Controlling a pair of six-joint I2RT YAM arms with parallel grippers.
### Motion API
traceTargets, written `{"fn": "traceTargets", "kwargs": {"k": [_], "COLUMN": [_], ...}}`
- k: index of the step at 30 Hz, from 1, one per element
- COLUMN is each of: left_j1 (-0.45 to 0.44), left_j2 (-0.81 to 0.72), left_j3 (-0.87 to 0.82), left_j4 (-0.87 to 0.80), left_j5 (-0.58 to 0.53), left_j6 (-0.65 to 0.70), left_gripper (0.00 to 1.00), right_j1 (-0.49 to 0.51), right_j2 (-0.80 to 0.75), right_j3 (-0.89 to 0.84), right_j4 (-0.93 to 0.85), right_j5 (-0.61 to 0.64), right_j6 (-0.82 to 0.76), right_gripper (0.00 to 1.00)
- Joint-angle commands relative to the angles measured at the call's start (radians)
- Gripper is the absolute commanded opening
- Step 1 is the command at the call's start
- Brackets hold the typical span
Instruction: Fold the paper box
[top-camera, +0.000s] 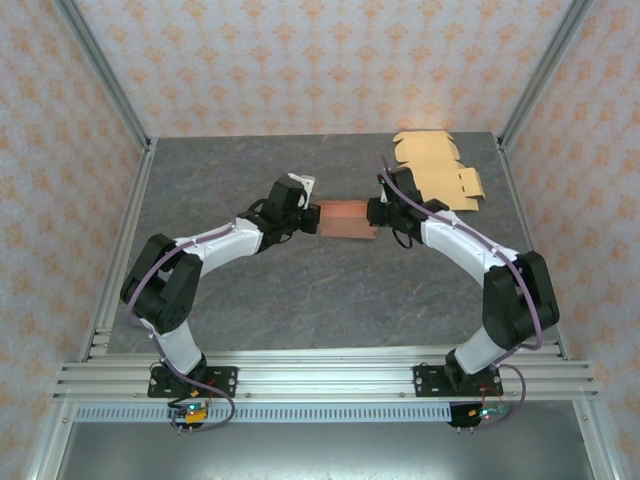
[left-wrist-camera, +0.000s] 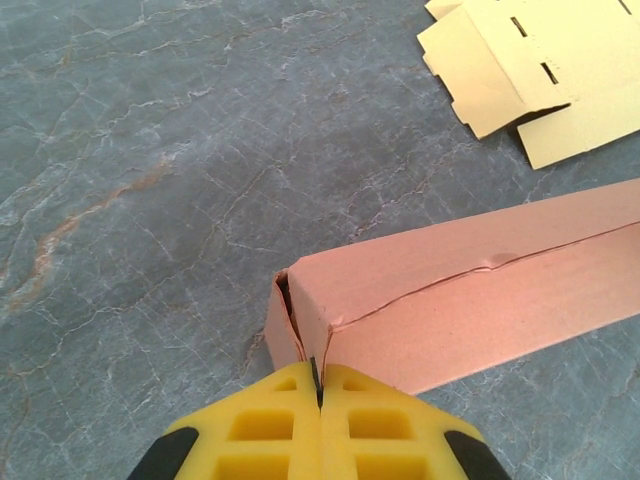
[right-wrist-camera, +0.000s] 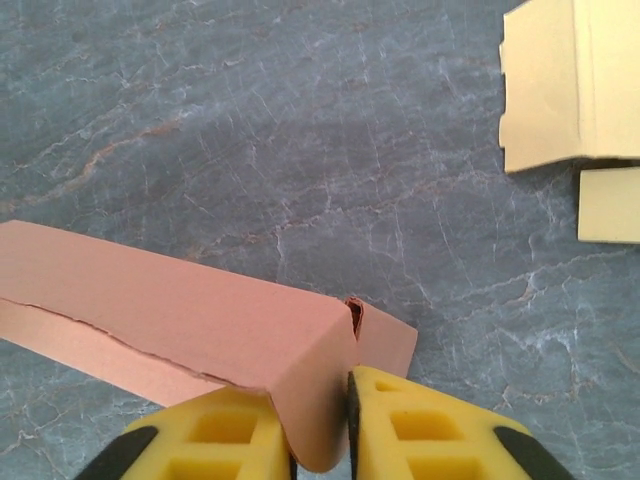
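- Stretching between the two grippers near the middle of the grey marble-pattern table (top-camera: 300, 290), the pink paper box (top-camera: 345, 220) is formed into a long, closed tube.
- In the top view I cannot tell whether the box rests on the table or is held just above it.
- The left gripper (top-camera: 310, 215) is at the left end of the box. In the left wrist view its yellow fingers (left-wrist-camera: 260, 435) are pressed fully together at the box's corner, and it seems that a thin edge of the paper is pinched between them.
- At this end a small side flap stands slightly away from the tube.
- The right gripper (top-camera: 375, 213) is at the right end. In the right wrist view its fingers (right-wrist-camera: 430, 435) are partly open around a pink end flap that stands upright between them.
- A crease line runs along the long side of the box.
- Flat yellow cardboard blanks (top-camera: 437, 170) lie at the far right corner of the table, well apart from the box.
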Motion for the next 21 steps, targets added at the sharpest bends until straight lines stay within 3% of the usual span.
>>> {"fn": "traceTargets", "kwargs": {"k": [1, 5, 15, 21], "left_j1": [-0.021, -0.026, -0.028, -0.034], "left_j2": [-0.021, -0.026, -0.062, -0.063], "left_j3": [-0.022, -0.021, 0.013, 0.052], "left_j4": [-0.04, -0.047, -0.087, -0.129], "left_j5": [-0.036, -0.063, -0.077, -0.08], "left_j6": [-0.013, -0.01, -0.057, -0.068], "left_gripper": [0.0, 0.0, 0.01, 0.01], "right_j1": [0.016, 0.02, 0.024, 0.028], "right_j2": [0.022, 0.041, 0.079, 0.099], "right_j3": [0.079, 0.119, 0.148, 0.181], "right_j4": [-0.095, -0.139, -0.193, -0.234], "right_j5": [0.026, 0.036, 0.019, 0.025], "right_j6": [-0.03, -0.047, -0.048, -0.01], "right_gripper": [0.26, 0.25, 0.13, 0.13]}}
